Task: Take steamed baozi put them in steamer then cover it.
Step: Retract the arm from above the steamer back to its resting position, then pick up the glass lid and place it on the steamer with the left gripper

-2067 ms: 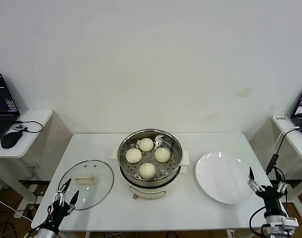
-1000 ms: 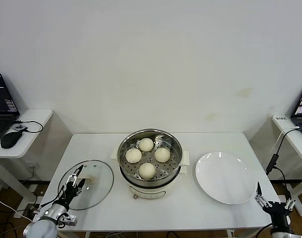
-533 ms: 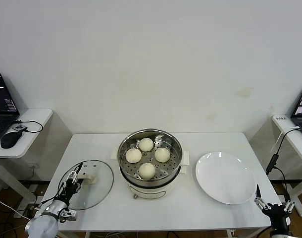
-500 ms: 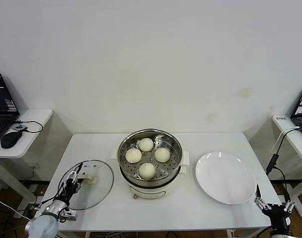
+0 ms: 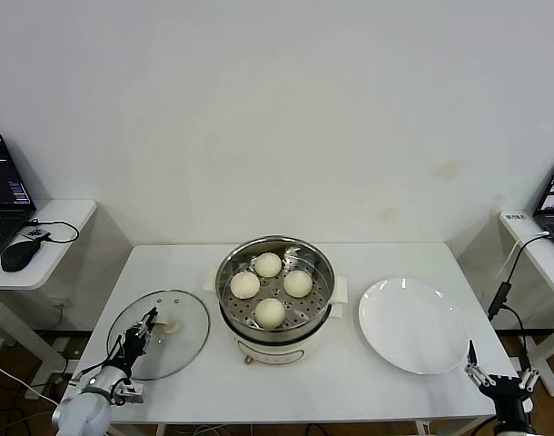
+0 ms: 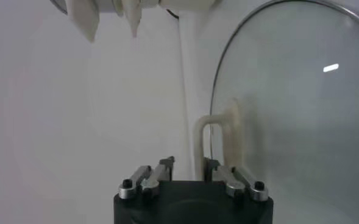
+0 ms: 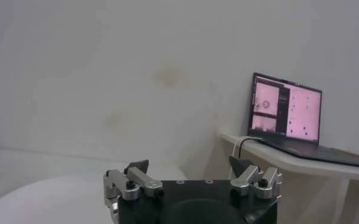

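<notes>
The steamer stands mid-table, uncovered, with several cream-white baozi on its perforated tray. The cover, a clear glass lid, lies flat on the table left of the steamer. Its cream handle is at the centre. My left gripper reaches in from the near left. In the left wrist view its jaws are drawn narrow, and the left gripper is closing around one end of the handle, with the glass beyond. My right gripper hangs open off the table's near right corner, holding nothing.
A flat white plate lies right of the steamer; its rim shows in the right wrist view. Side desks flank the table: one with a laptop and mouse at left, one with a laptop at right.
My left gripper moved in over the cover and is closing its jaws around the handle. The right gripper sank slightly at the near right corner and stayed open.
</notes>
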`<action>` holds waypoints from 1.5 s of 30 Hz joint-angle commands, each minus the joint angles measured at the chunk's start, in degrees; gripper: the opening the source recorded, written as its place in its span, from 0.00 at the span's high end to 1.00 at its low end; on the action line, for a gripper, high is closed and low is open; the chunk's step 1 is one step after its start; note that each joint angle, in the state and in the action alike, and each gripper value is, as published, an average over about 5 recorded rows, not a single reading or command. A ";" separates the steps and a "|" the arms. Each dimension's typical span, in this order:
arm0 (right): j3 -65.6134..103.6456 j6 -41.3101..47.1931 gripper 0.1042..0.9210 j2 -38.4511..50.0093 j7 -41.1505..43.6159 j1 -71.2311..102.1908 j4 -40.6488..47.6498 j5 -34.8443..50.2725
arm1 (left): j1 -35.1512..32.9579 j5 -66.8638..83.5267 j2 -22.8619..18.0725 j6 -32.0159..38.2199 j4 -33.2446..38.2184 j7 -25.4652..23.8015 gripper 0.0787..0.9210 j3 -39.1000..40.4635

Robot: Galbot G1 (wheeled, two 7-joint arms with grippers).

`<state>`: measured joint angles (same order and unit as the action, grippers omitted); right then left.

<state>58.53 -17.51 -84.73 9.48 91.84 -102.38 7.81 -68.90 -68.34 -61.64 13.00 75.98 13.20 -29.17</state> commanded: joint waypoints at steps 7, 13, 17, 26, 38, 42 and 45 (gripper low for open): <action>-0.42 -0.44 0.12 0.09 -0.06 -0.54 0.84 -1.08 | -3.73 1.93 -0.57 0.08 6.18 6.02 0.94 -4.26; -1.81 -0.59 0.12 0.21 -0.04 -0.39 0.74 -1.94 | -9.85 5.14 0.32 -7.09 16.94 3.47 0.94 -8.80; -3.21 -0.61 0.12 0.19 0.06 -0.01 0.49 -2.27 | -13.78 7.52 2.05 -12.45 25.48 -2.31 0.94 -11.09; -6.58 -1.18 0.12 -0.52 -0.01 0.92 0.47 -4.15 | -14.36 11.74 6.41 -20.70 40.29 -12.96 0.94 -10.31; -10.26 -1.96 0.12 -2.85 -0.75 1.11 0.59 -10.83 | -3.82 14.93 11.37 -31.08 44.71 -16.75 0.94 8.90; -10.61 -1.82 0.12 -3.99 -1.15 0.71 0.75 -12.53 | 1.96 12.77 10.69 -33.92 43.04 -17.89 0.94 17.11; -10.83 -1.97 0.12 -4.64 -1.74 0.35 1.22 -14.10 | 6.38 8.32 7.57 -34.97 41.28 -19.59 0.94 21.83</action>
<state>49.25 -19.35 -87.73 8.39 92.52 -101.60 -1.51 -74.47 -55.62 -52.47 -13.82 115.52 -1.59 -25.40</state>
